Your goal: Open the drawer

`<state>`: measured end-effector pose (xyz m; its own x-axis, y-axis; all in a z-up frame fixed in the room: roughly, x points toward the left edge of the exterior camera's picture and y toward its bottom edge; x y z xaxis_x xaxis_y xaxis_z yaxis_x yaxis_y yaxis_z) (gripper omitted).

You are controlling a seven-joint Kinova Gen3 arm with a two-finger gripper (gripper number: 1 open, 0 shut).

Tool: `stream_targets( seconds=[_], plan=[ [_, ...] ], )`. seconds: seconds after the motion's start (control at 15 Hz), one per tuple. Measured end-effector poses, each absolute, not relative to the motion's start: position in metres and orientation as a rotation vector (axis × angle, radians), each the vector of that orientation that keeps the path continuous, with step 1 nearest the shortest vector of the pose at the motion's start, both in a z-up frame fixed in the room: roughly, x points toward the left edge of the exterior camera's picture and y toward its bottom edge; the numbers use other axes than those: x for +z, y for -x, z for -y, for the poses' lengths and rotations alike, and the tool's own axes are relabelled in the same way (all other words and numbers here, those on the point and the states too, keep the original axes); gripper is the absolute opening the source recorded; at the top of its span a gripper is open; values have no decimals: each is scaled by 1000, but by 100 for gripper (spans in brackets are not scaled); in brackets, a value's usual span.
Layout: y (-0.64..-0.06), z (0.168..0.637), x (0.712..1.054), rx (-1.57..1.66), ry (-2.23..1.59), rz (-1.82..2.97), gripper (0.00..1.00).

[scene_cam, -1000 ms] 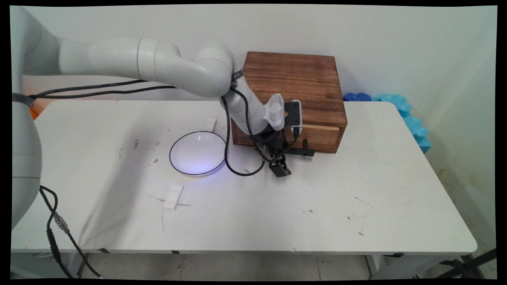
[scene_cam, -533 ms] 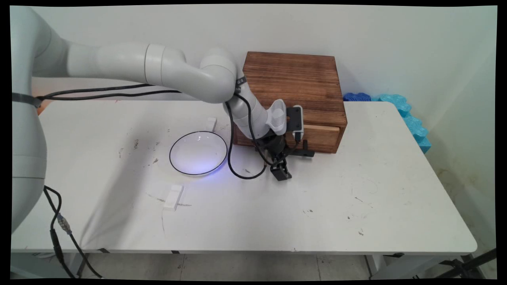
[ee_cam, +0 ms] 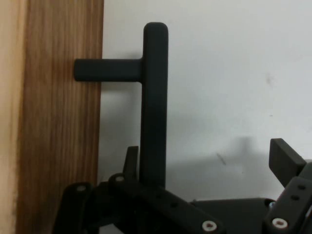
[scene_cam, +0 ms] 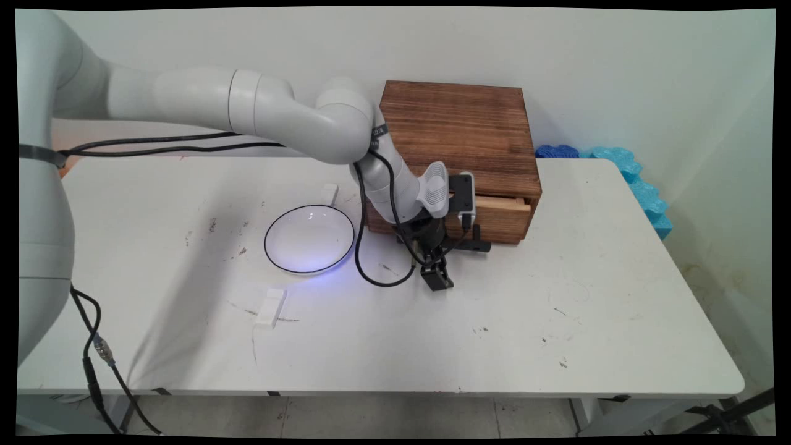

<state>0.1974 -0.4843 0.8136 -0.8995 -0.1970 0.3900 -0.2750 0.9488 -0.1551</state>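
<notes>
From the hand view I am seeing what the main view is hiding: the pincer [ee_cam: 209,165] is spread wide, with the black bar handle [ee_cam: 155,97] standing between its fingers. The handle is sitting just beside the one finger [ee_cam: 130,161], while the other finger [ee_cam: 287,161] is staying well apart from it. I cannot tell whether the near finger is touching the bar. The handle's short post is running into the dark wood drawer front [ee_cam: 58,146].

The main view is giving me the wider layout. The pincer [scene_cam: 439,264] is hanging low over the table [scene_cam: 494,327], just in front of the wooden box [scene_cam: 457,130], and the handle [scene_cam: 476,244] is sticking out from the drawer [scene_cam: 500,219] at the bottom of the box. The drawer is standing slightly out from the box, showing a pale strip along its top edge; its inside is hidden from me.

A white bowl with a dark rim [scene_cam: 309,239] is sitting to the left of the box, with a loop of black cable [scene_cam: 371,272] drooping beside it. One small white block [scene_cam: 270,308] is lying nearer the camera than the bowl, another [scene_cam: 329,193] just behind it.

The table is white and scuffed with dark marks. Blue foam pieces [scene_cam: 624,167] are lying at its far right corner against the pale wall [scene_cam: 618,74].
</notes>
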Motion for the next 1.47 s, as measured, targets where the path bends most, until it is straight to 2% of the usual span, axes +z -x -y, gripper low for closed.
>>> stream_targets(
  seconds=[1.47],
  plan=[
    [-175, 410, 822, 198, -350, 2749, 100]
  ],
)
